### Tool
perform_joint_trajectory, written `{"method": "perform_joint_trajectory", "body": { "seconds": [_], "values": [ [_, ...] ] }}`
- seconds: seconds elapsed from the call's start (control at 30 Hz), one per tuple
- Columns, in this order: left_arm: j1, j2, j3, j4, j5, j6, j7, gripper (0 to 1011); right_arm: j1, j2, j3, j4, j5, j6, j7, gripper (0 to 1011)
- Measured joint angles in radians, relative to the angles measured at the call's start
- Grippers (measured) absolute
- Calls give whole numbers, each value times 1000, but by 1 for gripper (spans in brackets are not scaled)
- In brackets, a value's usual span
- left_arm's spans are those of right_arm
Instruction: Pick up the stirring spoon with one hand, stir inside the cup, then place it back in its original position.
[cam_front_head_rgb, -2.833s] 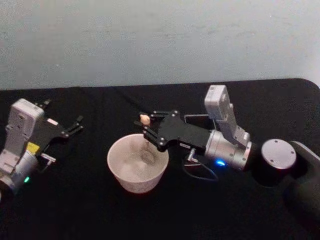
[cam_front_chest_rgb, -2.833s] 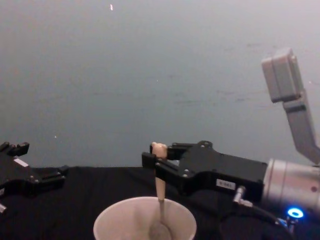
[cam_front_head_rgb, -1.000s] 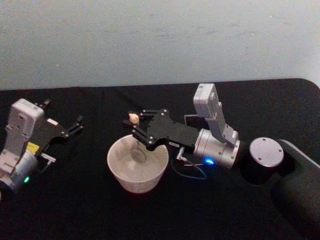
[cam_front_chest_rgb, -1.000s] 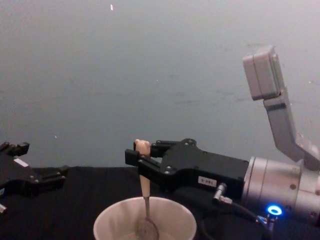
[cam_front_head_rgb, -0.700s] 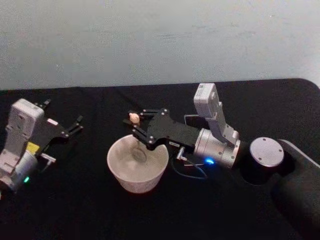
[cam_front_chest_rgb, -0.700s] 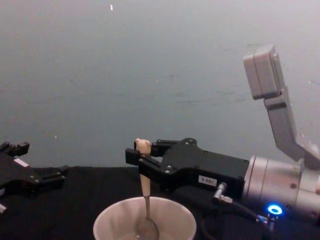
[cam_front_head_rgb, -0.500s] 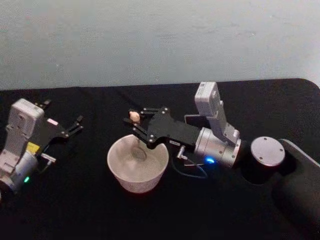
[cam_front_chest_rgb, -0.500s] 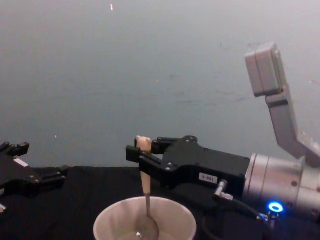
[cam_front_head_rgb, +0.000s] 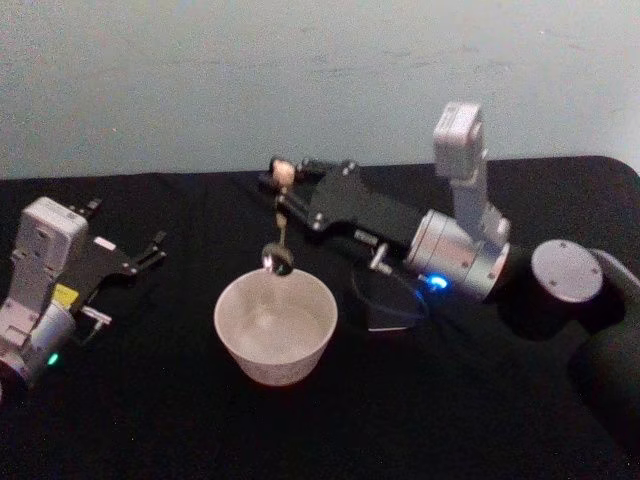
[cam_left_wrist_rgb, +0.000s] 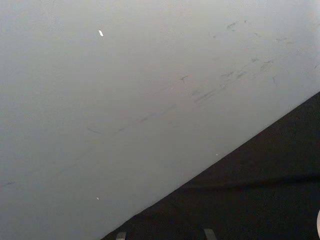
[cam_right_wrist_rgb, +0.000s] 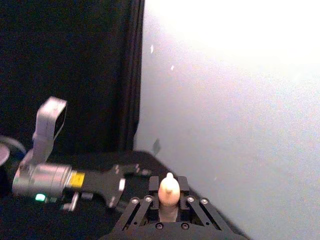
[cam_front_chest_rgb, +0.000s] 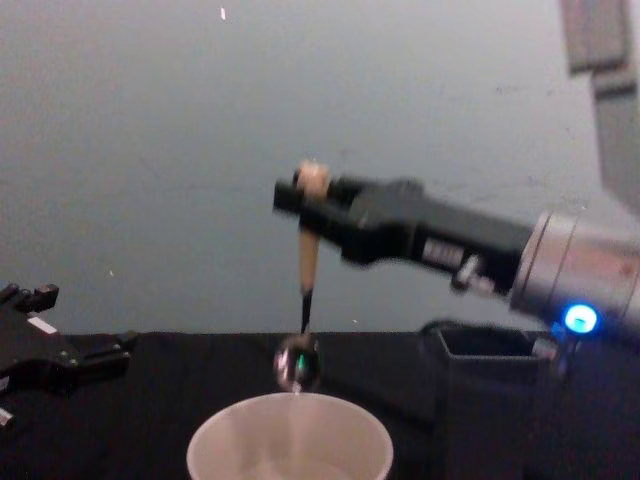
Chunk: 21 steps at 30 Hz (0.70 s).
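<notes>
One round cream-white cup (cam_front_head_rgb: 272, 368) with a thin rim sits on the black tabletop (cam_front_head_rgb: 150, 420). Just above its far rim hangs the single stirring spoon (cam_front_head_rgb: 277, 262), upright, with its shiny metal bowl lowest and a thin neck above. The right gripper (cam_front_head_rgb: 284, 180) is clamped narrowly on the spoon's beige bear-head handle. The chest view adds one dark grey square-sided holder (cam_front_chest_rgb: 488, 400) just right of the cup. The left gripper (cam_front_head_rgb: 128, 222) rests well left of the cup, its two flat fingers spread.

dim, even light; the black table (cam_front_head_rgb: 150, 400) swallows shadows, the wall (cam_right_wrist_rgb: 225, 75) glares white, the spoon (cam_front_chest_rgb: 306, 270) glints.
</notes>
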Motion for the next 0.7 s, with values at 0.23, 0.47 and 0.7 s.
{"method": "perform_joint_trajectory", "body": {
  "seconds": [0.23, 0.47, 0.7],
  "values": [
    [0, 0, 0, 0, 0, 0, 0, 1001, -14, 42, 40, -110, 27, 28, -44, 212],
    [0, 0, 0, 0, 0, 0, 0, 1001, -43, 95, 75, -203, 23, 52, -101, 212],
    [0, 0, 0, 0, 0, 0, 0, 1001, -107, 155, 120, -302, 9, 96, -171, 212]
  ]
}}
